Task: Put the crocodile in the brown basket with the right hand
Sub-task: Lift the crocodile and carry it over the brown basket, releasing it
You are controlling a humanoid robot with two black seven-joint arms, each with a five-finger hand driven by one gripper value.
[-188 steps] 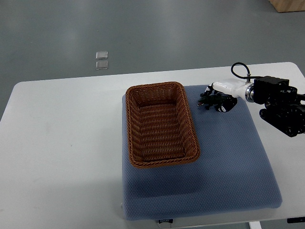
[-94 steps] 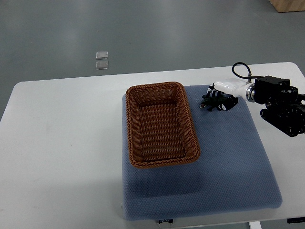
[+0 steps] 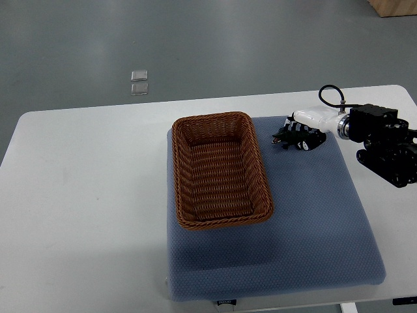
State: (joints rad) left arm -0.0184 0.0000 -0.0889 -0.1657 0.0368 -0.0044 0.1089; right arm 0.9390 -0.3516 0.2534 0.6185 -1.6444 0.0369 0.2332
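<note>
Crocodile (image 3: pixel 282 137) in hand on the white table (image 3: pixel 85 195): a blue mat (image 3: pixel 313 222) covers the table's right half, and the brown basket (image 3: pixel 266 186) lies empty along the mat's left edge. Your right hand (image 3: pixel 303 135) reaches in from the table's right edge, fingers curled about the dark green toy near the mat's far right corner, just right of the basket. Whether the toy has left the mat cannot be told. Raise it well above the woven rim before you carry it left, and let go only over the basket's middle. Open mat lies toward the near edge, and nothing blocks the short crossing. Your left hand is out of frame.
</note>
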